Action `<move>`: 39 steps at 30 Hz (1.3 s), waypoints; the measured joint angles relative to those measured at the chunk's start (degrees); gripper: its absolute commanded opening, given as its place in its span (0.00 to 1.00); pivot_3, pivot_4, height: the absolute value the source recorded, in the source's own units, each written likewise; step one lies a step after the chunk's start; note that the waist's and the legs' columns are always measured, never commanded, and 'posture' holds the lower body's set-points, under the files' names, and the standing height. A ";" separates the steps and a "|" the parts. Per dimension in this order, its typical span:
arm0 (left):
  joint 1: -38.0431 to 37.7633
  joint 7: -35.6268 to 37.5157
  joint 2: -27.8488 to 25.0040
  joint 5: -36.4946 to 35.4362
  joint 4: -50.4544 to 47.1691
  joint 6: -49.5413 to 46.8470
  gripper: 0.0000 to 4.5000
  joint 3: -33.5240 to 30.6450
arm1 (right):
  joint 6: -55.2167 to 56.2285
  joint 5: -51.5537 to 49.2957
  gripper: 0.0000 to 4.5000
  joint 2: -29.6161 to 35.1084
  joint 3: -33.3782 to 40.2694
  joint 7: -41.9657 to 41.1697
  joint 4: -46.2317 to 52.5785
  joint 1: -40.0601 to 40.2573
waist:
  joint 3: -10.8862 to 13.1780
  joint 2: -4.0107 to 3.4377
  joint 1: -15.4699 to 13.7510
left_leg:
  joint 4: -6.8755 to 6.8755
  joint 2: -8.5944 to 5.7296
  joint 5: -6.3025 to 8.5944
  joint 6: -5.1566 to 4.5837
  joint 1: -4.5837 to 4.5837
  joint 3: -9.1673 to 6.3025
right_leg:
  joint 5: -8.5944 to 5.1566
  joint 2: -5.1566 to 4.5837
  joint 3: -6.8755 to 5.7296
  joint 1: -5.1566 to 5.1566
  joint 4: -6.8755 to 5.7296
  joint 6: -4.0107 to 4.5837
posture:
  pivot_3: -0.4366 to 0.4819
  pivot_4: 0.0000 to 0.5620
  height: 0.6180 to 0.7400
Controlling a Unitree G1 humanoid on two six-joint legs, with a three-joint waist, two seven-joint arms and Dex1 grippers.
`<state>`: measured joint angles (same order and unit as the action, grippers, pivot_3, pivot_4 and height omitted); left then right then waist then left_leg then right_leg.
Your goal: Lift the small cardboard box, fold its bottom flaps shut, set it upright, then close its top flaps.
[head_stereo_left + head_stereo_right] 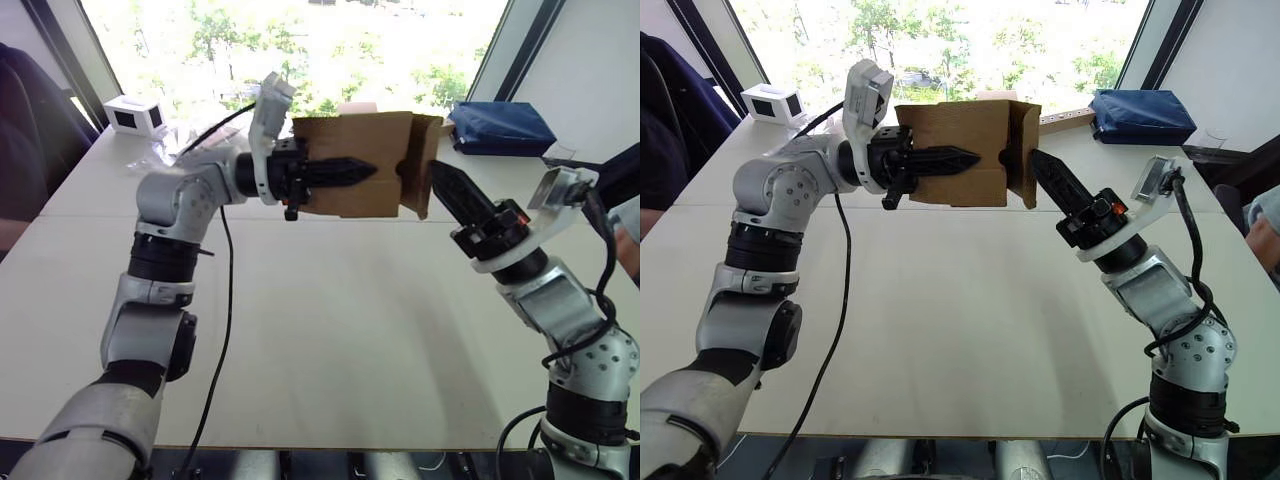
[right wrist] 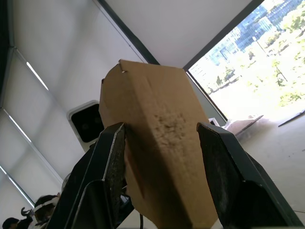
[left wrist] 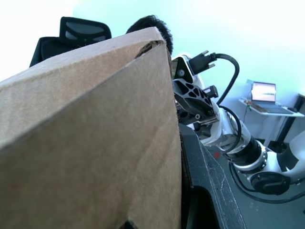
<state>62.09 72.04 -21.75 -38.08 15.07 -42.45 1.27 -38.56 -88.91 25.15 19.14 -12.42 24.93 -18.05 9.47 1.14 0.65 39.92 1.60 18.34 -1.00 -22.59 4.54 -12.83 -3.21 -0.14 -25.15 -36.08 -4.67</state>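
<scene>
The small cardboard box [image 1: 360, 140] hangs in the air above the far middle of the table, lying on its side. My left gripper [image 1: 350, 172] is shut on its front wall, one black finger lying across the outside. A brown flap [image 1: 425, 165] stands folded over the box's right end; I cannot tell whether it is a bottom or a top flap. My right gripper [image 1: 445, 185] is open at that end. In the right wrist view its two fingers [image 2: 112, 157] straddle the flap [image 2: 162, 157] without pinching it.
The white table [image 1: 330, 330] lies below both arms. A white box with a dark window [image 1: 135, 115] stands at the far left, crumpled plastic [image 1: 170, 145] beside it. A blue bag [image 1: 500, 125] rests at the far right. A person sits at each side edge.
</scene>
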 measured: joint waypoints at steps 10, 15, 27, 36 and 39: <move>0.01 0.20 -0.03 0.01 0.23 0.00 0.00 0.00 | -0.03 0.02 0.54 0.72 -1.31 0.16 1.24 0.21 | 0.00 0.00 0.00 | 0.00 0.00 0.00 0.00 0.00 0.00 | 0.00 0.00 0.00 0.00 0.00 0.00 | 0.48 0.27 1.00; 0.01 0.17 -0.04 0.00 0.21 -0.02 0.00 0.00 | 0.19 -0.05 0.54 0.57 -1.85 0.20 1.09 -0.37 | 0.00 0.00 0.02 | 0.00 0.00 0.00 0.00 0.00 0.00 | 0.00 0.00 0.00 0.00 0.00 0.00 | 0.48 0.27 1.00; 0.01 0.21 -0.07 -0.45 -0.55 -1.05 0.00 -0.15 | 1.86 1.98 0.54 -2.62 -3.07 2.25 -1.10 -1.56 | 0.00 0.00 0.03 | 0.00 0.00 0.00 0.00 0.00 0.00 | 0.00 0.00 0.00 0.00 0.00 0.00 | 0.48 0.27 1.00; 0.01 0.12 -0.11 -0.86 -0.54 -1.05 0.00 -0.38 | 2.73 -0.79 0.54 -4.04 -2.78 2.49 -0.45 -1.13 | 0.00 0.00 0.02 | 0.00 0.01 0.00 0.00 0.00 0.00 | 0.00 0.00 0.00 0.00 0.00 0.00 | 0.48 0.27 1.00; 0.01 0.31 -0.12 -0.89 -0.48 -1.04 0.00 -0.38 | 2.68 -1.42 0.54 -3.57 -2.47 2.20 0.29 -0.37 | 0.00 0.00 0.03 | 0.00 0.00 0.00 0.00 0.00 0.00 | 0.00 0.00 0.00 0.00 0.00 0.00 | 0.48 0.27 1.00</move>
<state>62.10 72.35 -21.87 -38.97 14.59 -43.49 0.89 -35.87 -90.33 21.58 16.68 -10.22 25.23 -18.42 9.47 1.14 0.68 39.92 1.61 18.34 -0.99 -22.59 4.53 -12.83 -3.21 -0.14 -25.15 -36.08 -4.67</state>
